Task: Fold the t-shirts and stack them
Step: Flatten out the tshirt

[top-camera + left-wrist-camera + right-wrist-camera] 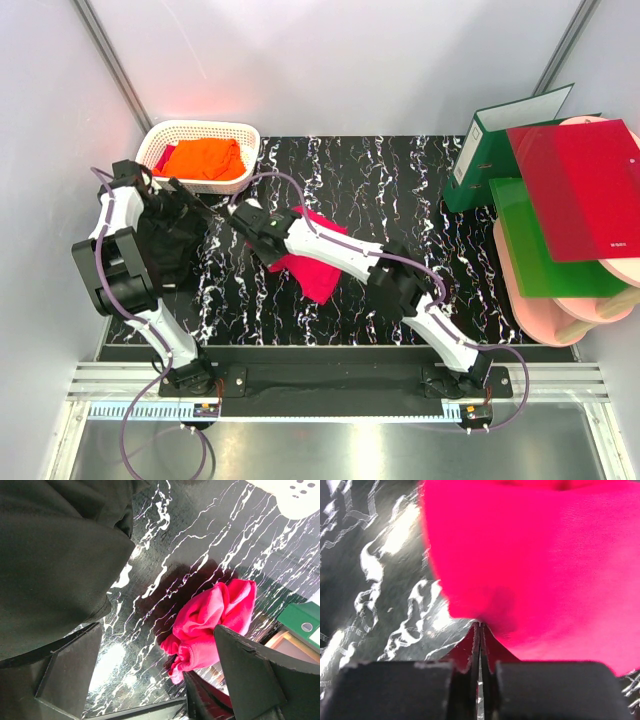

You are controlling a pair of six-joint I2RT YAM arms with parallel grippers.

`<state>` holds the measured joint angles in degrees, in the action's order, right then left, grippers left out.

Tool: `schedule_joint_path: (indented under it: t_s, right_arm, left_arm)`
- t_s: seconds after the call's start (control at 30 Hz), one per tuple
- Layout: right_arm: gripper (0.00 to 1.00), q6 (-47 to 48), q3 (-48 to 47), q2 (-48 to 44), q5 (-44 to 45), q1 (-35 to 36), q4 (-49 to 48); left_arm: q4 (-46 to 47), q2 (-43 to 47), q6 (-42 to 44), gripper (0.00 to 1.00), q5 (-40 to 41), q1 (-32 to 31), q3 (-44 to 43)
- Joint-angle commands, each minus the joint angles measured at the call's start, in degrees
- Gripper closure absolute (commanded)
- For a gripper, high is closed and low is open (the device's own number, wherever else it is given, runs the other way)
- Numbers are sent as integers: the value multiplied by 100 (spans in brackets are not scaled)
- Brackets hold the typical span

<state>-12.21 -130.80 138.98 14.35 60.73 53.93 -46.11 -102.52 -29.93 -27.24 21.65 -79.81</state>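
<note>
A crimson-pink t-shirt lies bunched in the middle of the black marbled table, also bunched in the left wrist view. My right gripper reaches to the shirt's left end; in its wrist view the jaws stand together, pinching the edge of the pink cloth. A black t-shirt lies crumpled at the left, filling the upper left of the left wrist view. My left gripper hangs open beside it, with nothing between its fingers. An orange t-shirt sits in the basket.
A white lattice basket stands at the back left, its corner showing in the left wrist view. At the right stand a green binder, a red folder, a green folder and pink trays.
</note>
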Motion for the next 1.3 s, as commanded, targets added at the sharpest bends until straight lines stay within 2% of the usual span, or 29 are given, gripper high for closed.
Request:
schedule_joint_path:
  t_s: [0.0, 0.2, 0.27, 0.3, 0.33, 0.37, 0.43, 0.53, 0.83, 1.07, 1.27]
  right_arm:
    - [100, -256, -332, 86, 700, -149, 65]
    - [100, -230, -262, -72, 947, -184, 100]
    - [100, -107, -235, -125, 773, -193, 100]
    - [98, -28, -200, -151, 406, -193, 91]
    - [76, 68, -156, -221, 202, -193, 65]
    - [59, 95, -121, -265, 35, -184, 30]
    - [35, 157, 46, -432, -256, -158, 3]
    - [29, 210, 160, -582, -424, -114, -40]
    - [30, 105, -208, -362, -73, -88, 38]
    - [30, 201, -77, -635, 182, -88, 38]
    - [29, 140, -33, -302, 682, -175, 21]
  left_arm:
    - [137, 127, 84, 2, -167, -29, 88]
    - [137, 127, 93, 2, -176, -29, 106]
    - [128, 109, 110, 2, -176, -29, 115]
    - [137, 109, 110, 2, -176, -29, 124]
    - [137, 101, 128, 2, -176, -38, 124]
    - [137, 92, 128, 2, -176, -38, 132]
    - [146, 57, 146, 2, -176, -56, 141]
    - [137, 22, 172, 2, -176, -64, 159]
    - [137, -84, 181, 2, -185, -91, 133]
    - [155, -189, 137, 2, -176, -179, 88]
    - [190, -224, 110, 2, -167, -249, 80]
